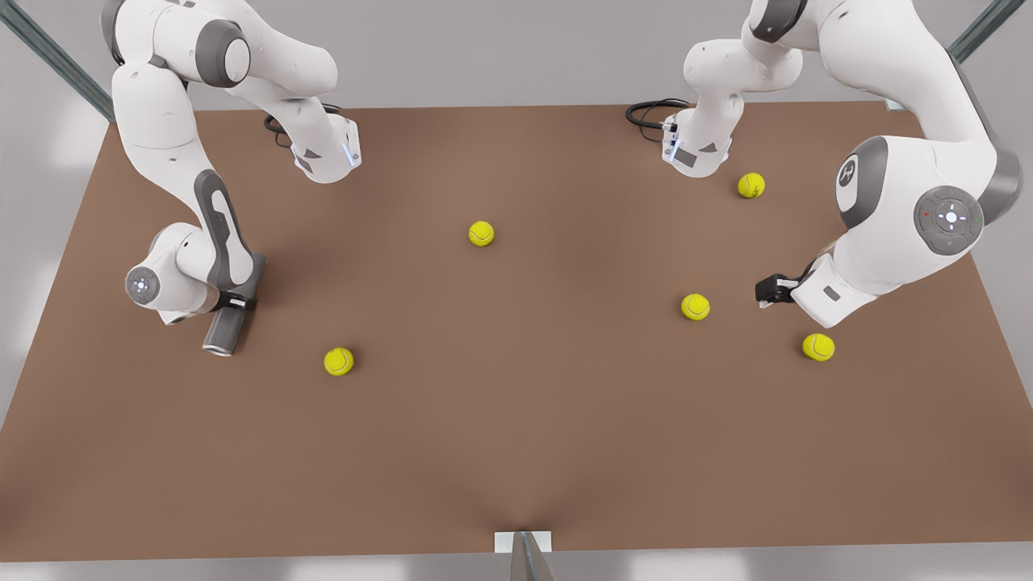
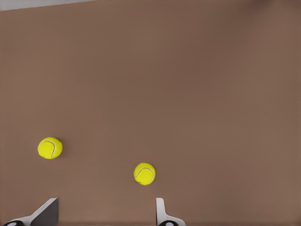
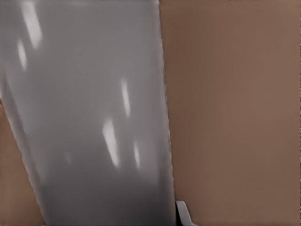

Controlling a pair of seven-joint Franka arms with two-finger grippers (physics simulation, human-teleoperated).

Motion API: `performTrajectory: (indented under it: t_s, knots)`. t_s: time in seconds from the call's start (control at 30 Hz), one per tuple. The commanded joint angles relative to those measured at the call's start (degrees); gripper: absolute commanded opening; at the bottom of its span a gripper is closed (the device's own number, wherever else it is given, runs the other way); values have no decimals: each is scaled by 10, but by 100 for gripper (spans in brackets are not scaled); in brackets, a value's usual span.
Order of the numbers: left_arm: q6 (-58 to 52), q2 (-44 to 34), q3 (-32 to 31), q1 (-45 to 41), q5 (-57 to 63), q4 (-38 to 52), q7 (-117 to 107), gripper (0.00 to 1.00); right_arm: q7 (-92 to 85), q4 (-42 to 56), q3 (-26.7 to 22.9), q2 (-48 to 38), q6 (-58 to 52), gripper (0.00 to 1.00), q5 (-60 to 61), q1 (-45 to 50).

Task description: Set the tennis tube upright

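The tennis tube [image 1: 221, 332] is a grey metallic cylinder lying on the brown table [image 1: 516, 436] at the front view's left, its dark hollow end toward the near edge. My right gripper [image 1: 235, 303] straddles its middle, shut on it. In the right wrist view the tube [image 3: 94, 117] runs close under the camera, with one fingertip [image 3: 184, 214] beside it. My left gripper [image 1: 767, 290] hangs high above the table at the front view's right, open and holding nothing; its fingers [image 2: 162, 215] stand wide apart.
Several yellow-green tennis balls lie scattered: one near the tube [image 1: 339, 361], one mid-table [image 1: 481, 233], others around the left gripper [image 1: 695, 307] [image 1: 818, 347] [image 1: 750, 185]. The left wrist view shows two balls [image 2: 144, 173] [image 2: 50, 148]. Both arm bases stand at the far edge.
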Motion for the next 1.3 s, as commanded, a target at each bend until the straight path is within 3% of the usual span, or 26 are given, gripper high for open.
performTrajectory:
  t_s: [0.0,0.27,0.47,0.53,0.67,0.83,0.93,1.07,1.27]
  knots:
    - [0,-1,-1,0,0,0,-7,100,-14,4,0,0,-18,71,-5,1]
    - [-9,-5,-1,0,-1,1,-9,100,-52,70,13,-30,-145,71,-13,27]
    - [-15,-7,-1,-1,-1,1,-19,100,-137,216,13,-37,-230,71,-30,176]
    - [-15,-7,-1,-1,0,1,-19,100,-183,299,17,-6,-232,71,-35,227]
    - [-14,-5,-1,-1,0,1,-19,100,-320,370,69,23,-225,71,-36,264]
    - [-12,-2,-1,-1,1,1,-19,100,-490,466,170,95,-193,71,-170,273]
    - [-11,-2,-1,-1,1,1,-20,100,-504,473,205,127,-103,71,-250,285]
    - [-9,0,-1,-1,1,1,-20,100,-512,546,205,184,-99,71,-251,377]
    - [-6,5,-1,-1,3,1,-19,100,-494,615,200,253,-90,72,-246,427]
